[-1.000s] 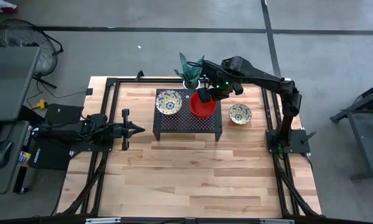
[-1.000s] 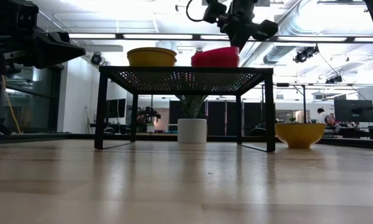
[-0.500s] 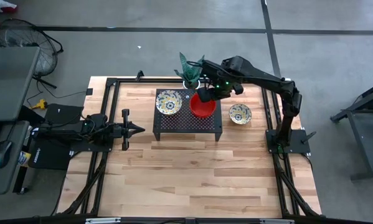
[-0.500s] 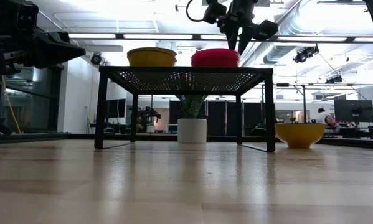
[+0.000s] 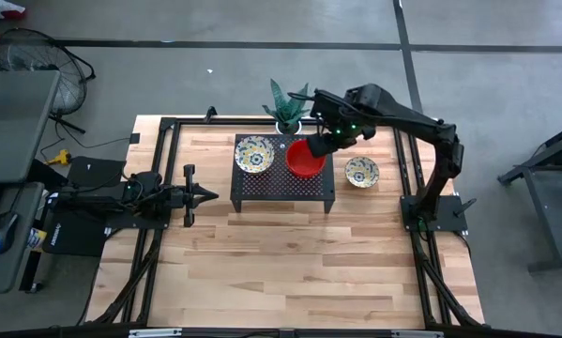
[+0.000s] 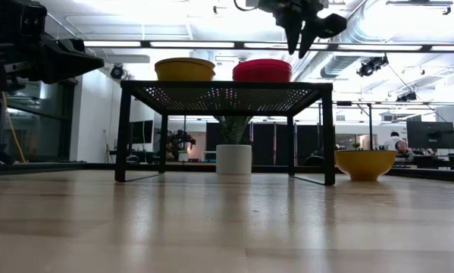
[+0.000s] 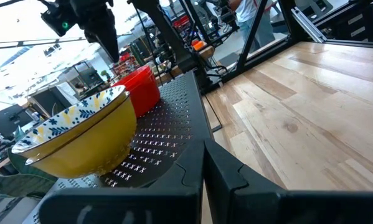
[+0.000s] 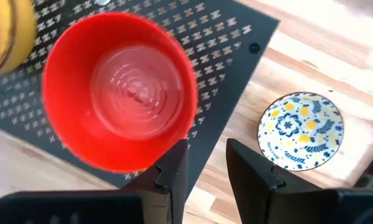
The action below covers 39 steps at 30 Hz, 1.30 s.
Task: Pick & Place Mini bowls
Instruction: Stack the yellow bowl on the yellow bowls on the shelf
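Pale wooden planking formed the table top, bare on its near part. The left gripper hung well above the table just left of the stand, fingers pressed together with nothing between them, evidently parked out of the way. In the middle stood a black perforated-metal stand, serving as the raised placing surface. On its left half sat two nested cream-yellow round mini bowls with blue floral interiors, upright, the upper one holding nothing. On its right half sat a plain glossy red round mini bowl, upright on the mesh, its ribbed inside visible and vacant; whether more than one red bowl was nested there could not be told. The right gripper hung above the red bowl's right edge, fingers apart and gripping nothing, which I judged consistent with a bowl just set down. To the right of the stand, a third floral cream-yellow mini bowl rested on the table, likewise holding nothing, probably awaiting pick-up. Farthest, a white pot with a green plant stood behind the stand.
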Each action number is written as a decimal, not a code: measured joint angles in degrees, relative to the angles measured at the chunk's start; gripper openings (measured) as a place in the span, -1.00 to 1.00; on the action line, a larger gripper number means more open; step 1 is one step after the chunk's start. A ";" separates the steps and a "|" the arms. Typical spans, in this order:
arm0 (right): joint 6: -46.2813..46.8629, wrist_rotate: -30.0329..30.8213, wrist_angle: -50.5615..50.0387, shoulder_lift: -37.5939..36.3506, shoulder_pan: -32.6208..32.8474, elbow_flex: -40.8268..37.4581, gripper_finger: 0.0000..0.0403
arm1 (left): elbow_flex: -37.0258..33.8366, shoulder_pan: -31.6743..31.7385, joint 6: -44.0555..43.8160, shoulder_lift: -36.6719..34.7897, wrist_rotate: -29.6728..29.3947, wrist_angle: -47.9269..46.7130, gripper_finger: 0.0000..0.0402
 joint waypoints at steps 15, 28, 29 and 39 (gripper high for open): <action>-21.17 0.06 0.05 -0.78 1.98 -0.12 -0.51 | 0.00 0.00 0.02 0.01 0.00 0.00 -1.00; -27.96 3.32 2.61 -16.49 3.10 -27.94 -0.51 | 0.00 0.00 0.02 0.00 0.00 0.00 -1.00; -28.19 3.77 2.86 -18.20 3.21 -29.88 -0.51 | 0.00 -0.01 0.00 0.00 0.00 0.00 -1.00; -31.27 3.55 7.05 -26.07 3.40 -45.31 -0.51 | 0.00 0.00 0.00 0.00 0.00 -0.02 -1.00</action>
